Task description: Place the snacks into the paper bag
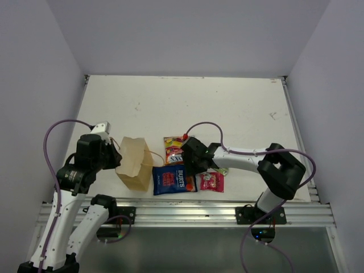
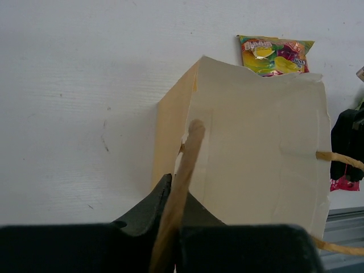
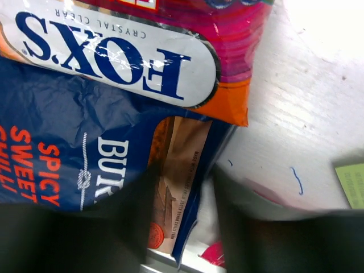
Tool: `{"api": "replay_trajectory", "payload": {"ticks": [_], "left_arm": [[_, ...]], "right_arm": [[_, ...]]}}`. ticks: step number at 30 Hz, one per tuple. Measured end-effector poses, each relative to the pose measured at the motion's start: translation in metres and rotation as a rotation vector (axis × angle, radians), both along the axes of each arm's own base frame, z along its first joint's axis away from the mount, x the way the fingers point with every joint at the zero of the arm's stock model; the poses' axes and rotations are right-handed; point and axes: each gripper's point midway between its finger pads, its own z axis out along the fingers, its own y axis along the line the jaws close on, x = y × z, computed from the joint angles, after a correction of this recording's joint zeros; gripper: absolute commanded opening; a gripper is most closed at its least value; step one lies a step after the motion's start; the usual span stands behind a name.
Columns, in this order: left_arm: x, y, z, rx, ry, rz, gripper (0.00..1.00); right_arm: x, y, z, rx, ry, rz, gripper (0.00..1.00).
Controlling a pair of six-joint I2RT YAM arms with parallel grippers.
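The tan paper bag [image 1: 134, 164] stands upright at the front left. My left gripper [image 1: 115, 156] is against its left side. In the left wrist view this gripper [image 2: 177, 190] is shut on the bag's tan handle strip [image 2: 187, 156], in front of the bag's wall [image 2: 261, 159]. The dark blue crisp bag [image 1: 173, 179] lies flat beside the paper bag, with the red-orange candy bag [image 1: 173, 149] behind it and the pink packet [image 1: 210, 182] to its right. My right gripper [image 1: 192, 162] hovers low and open over the crisp bag's right edge [image 3: 176, 170]. A corner of the pale green packet [image 3: 352, 185] shows.
The metal rail [image 1: 187, 213] runs along the table's near edge, just in front of the packets. White walls close in the table [image 1: 216, 108] at the back and on both sides. The right arm's purple cable [image 1: 210, 128] arcs over the table.
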Motion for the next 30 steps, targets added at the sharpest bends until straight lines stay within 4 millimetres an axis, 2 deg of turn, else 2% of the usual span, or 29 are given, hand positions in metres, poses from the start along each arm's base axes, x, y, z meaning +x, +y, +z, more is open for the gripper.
{"api": "replay_trajectory", "payload": {"ticks": [2,3,5,8,11,12,14,15,17,19,20,22,24,26,28,30], "left_arm": [[0.000,0.000,0.000,0.000,0.000,-0.001,0.05],[0.000,0.000,0.000,0.000,0.000,-0.003,0.05],[0.000,-0.001,0.000,0.000,0.000,-0.006,0.01],[0.000,-0.001,0.000,0.004,-0.002,-0.011,0.00],[0.000,-0.001,0.000,0.009,-0.003,-0.018,0.00],[0.000,-0.001,0.000,0.008,-0.003,-0.020,0.00],[-0.001,-0.003,0.000,0.008,-0.002,-0.026,0.00],[-0.001,-0.003,0.000,0.007,-0.003,-0.028,0.00],[-0.001,-0.003,0.000,0.007,-0.002,-0.030,0.00],[0.000,-0.004,0.000,0.006,-0.003,-0.033,0.00],[0.000,-0.004,0.000,0.006,-0.003,-0.033,0.00],[0.001,-0.004,0.000,0.007,-0.002,-0.033,0.00],[0.001,-0.004,0.000,0.008,-0.002,-0.031,0.00],[0.001,-0.003,0.000,0.011,-0.002,-0.028,0.00],[0.001,-0.002,0.000,0.013,-0.003,-0.025,0.00],[0.001,-0.002,0.000,0.014,-0.003,-0.024,0.00]], "right_arm": [[0.000,0.001,-0.002,0.000,0.003,0.010,0.04],[-0.001,0.002,-0.002,0.004,0.009,0.012,0.00],[-0.004,0.002,-0.003,0.008,0.020,0.012,0.00],[-0.005,0.000,-0.002,-0.002,0.024,0.018,0.00],[-0.008,-0.011,0.015,-0.058,0.027,0.019,0.00],[-0.006,-0.012,0.029,-0.064,0.013,0.019,0.00],[0.007,-0.005,0.079,-0.045,-0.051,0.016,0.00],[0.017,0.003,0.114,-0.013,-0.102,0.013,0.00],[0.042,0.024,0.199,0.104,-0.244,0.005,0.00],[0.054,0.032,0.277,0.209,-0.367,-0.006,0.00],[0.057,0.031,0.312,0.258,-0.420,-0.015,0.00],[0.060,0.029,0.367,0.342,-0.503,-0.028,0.00],[0.059,0.027,0.401,0.391,-0.549,-0.034,0.00],[0.059,0.028,0.418,0.418,-0.568,-0.030,0.00],[0.060,0.037,0.420,0.421,-0.559,-0.015,0.00],[0.059,0.052,0.409,0.408,-0.526,0.012,0.00]]}}
